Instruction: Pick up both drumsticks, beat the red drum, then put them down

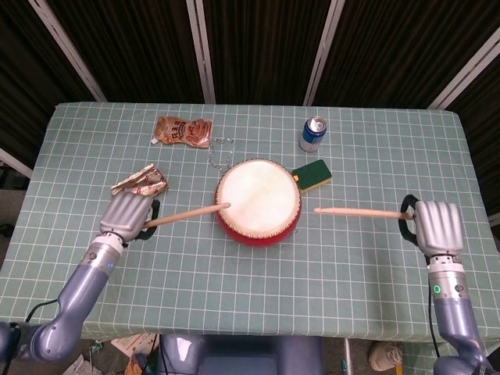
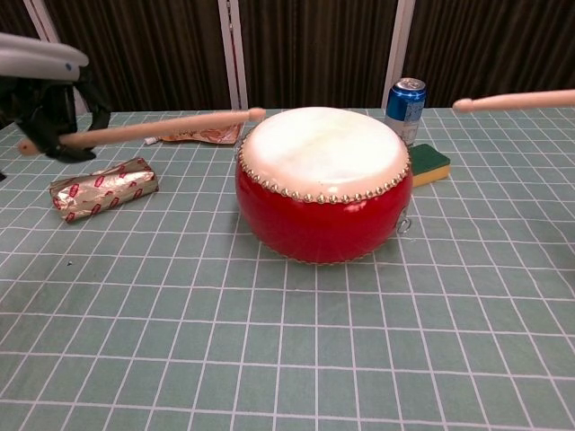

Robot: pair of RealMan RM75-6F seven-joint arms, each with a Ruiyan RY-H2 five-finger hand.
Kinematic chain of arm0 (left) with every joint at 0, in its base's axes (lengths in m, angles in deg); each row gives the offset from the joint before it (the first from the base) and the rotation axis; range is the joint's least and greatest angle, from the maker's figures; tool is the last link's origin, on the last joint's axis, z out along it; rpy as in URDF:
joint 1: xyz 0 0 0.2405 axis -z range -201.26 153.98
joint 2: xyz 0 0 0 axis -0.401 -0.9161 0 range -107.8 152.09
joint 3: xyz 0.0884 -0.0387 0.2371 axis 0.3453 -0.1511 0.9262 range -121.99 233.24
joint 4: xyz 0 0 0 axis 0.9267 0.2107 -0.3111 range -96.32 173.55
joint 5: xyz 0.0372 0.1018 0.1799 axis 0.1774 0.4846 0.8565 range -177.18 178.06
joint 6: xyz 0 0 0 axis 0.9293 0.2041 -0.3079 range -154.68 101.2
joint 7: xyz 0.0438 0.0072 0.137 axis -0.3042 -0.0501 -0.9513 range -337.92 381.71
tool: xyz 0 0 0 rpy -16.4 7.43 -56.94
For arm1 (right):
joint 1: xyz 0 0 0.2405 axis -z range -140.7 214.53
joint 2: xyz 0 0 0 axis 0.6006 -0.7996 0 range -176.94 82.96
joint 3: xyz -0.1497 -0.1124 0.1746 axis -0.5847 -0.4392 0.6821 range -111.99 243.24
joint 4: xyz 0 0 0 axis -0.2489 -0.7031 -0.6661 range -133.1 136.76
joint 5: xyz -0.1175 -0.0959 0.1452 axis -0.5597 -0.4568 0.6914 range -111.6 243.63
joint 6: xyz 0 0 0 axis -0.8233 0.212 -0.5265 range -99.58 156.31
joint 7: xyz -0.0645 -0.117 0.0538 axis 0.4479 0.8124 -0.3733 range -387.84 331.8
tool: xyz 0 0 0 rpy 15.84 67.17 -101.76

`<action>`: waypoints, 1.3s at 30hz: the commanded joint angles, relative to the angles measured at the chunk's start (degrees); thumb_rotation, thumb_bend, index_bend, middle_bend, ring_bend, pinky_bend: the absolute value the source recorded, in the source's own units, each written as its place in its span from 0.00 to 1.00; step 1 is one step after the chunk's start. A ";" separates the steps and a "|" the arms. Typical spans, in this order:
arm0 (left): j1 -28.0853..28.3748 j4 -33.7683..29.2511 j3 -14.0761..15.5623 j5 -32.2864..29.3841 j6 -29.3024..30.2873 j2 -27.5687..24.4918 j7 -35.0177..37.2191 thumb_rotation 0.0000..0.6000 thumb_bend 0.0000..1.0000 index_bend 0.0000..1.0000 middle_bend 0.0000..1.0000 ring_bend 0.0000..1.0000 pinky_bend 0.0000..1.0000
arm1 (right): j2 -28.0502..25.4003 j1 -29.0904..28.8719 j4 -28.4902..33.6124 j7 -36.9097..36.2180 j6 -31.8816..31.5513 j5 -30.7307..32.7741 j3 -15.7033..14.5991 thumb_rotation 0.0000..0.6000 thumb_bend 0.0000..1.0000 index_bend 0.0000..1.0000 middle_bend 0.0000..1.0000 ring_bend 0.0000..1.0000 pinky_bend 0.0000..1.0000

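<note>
I am extending my left arm from the near left corner of the table, and my left hand (image 1: 129, 215) is sitting to the left of the red drum (image 1: 258, 202), knuckles up, fingers wrapped fully around the butt of the left drumstick (image 1: 186, 215). That stick is angling up and to the right from my hand, and in the head view its tip is lying over the drum's left rim; in the chest view the left drumstick (image 2: 157, 128) is hanging above the table with its tip level with the left edge of the white drumhead, and I cannot tell whether it is touching. My right arm is rising from the near right corner, and my right hand (image 1: 436, 226) is sitting well to the right of the drum, fingers closed around the butt of the right drumstick (image 1: 358, 211). That stick is running almost level toward the left, and its tip is stopping short of the drum, with bare cloth between them; in the chest view the right drumstick (image 2: 514, 101) is entering from the right edge, higher than the drumhead. The drum is standing upright near the middle of the green checked table (image 1: 367, 266). A blue can (image 1: 312, 133) is standing beyond it, a green sponge (image 1: 312, 175) is lying just right of it, a foil-wrapped pack (image 1: 140, 182) is lying just beyond my left hand, and a brown pouch (image 1: 183, 130) is lying farther back.
</note>
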 commanded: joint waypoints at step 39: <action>-7.10 13.51 9.06 10.41 -0.57 15.63 0.45 1.00 0.49 0.76 1.00 1.00 1.00 | 3.90 5.84 -5.85 -1.55 11.58 -2.48 -9.01 1.00 0.54 0.99 1.00 1.00 1.00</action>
